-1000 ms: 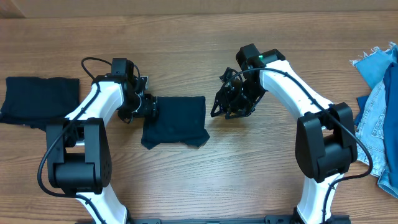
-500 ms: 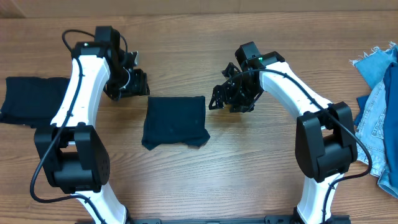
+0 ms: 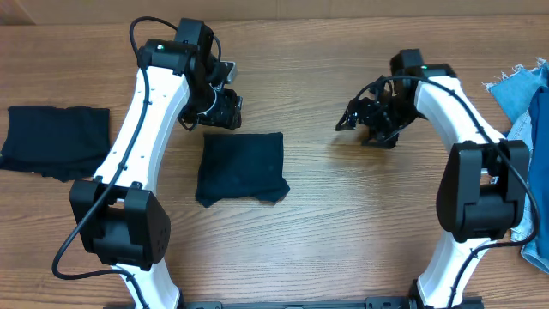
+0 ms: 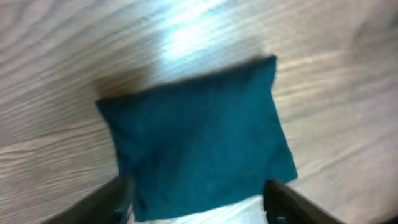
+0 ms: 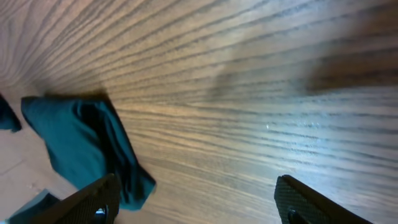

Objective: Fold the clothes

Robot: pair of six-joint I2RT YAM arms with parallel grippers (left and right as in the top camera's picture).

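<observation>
As seen from overhead, table (image 3: 343, 240): wood-grain top carrying all the cloth.
Left arm: stretched forward, wrist bent right; left gripper (image 3: 221, 110) hangs just beyond the navy cloth (image 3: 240, 167), not touching it.
Left gripper, state: fingers spread wide, nothing between them.
Right arm: elbow out; right gripper (image 3: 356, 120) points left over bare wood, fingers wide, empty.
Navy cloth: plain folded rectangle, mid-table, between the arms.
Second navy cloth (image 3: 56, 142): flat, far left.
Denim (image 3: 523, 129): light blue, frayed, right edge.

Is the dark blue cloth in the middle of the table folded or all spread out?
Folded. The dark blue cloth lies flat as a small, compact rectangle with mostly straight edges.
</observation>
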